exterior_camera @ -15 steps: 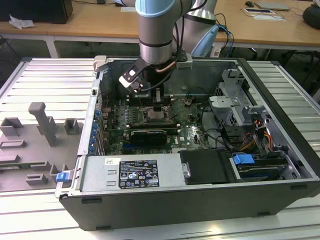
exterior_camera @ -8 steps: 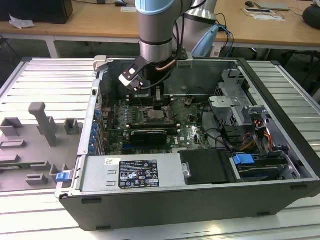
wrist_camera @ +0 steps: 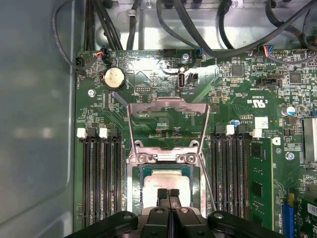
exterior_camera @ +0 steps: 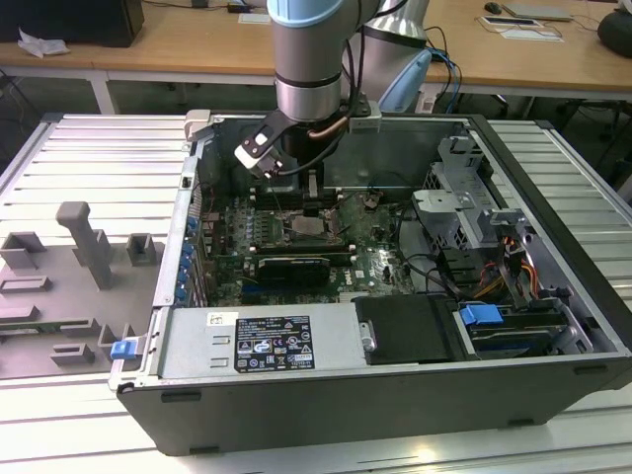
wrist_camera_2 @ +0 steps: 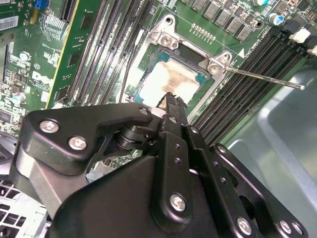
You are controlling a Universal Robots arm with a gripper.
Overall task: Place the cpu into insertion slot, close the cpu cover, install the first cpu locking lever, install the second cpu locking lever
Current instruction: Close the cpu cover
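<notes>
The cpu (wrist_camera: 166,179) is a pale silvery square lying flat in the socket on the green motherboard (wrist_camera: 237,99); it also shows in the second wrist view (wrist_camera_2: 173,79) and in the exterior view (exterior_camera: 316,225). The cpu cover (wrist_camera: 167,102) is a thin silvery frame with a cut-out centre, swung open and tilted back from the socket's hinge. A thin locking lever (wrist_camera_2: 267,79) sticks out unlatched beside the socket. My gripper (wrist_camera: 168,192) is shut, its two black fingertips together over the cpu's edge (wrist_camera_2: 171,96), with nothing seen between them. In the exterior view the gripper (exterior_camera: 309,190) hangs inside the case above the socket.
Black memory slots (wrist_camera: 101,173) flank the socket on both sides. A coin battery (wrist_camera: 113,78) and black cables (wrist_camera: 198,29) lie beyond the open cover. The case holds a wide black card (exterior_camera: 291,267), a drive cage (exterior_camera: 464,197) and a power supply (exterior_camera: 267,341). A grey fixture plate (exterior_camera: 69,267) lies outside.
</notes>
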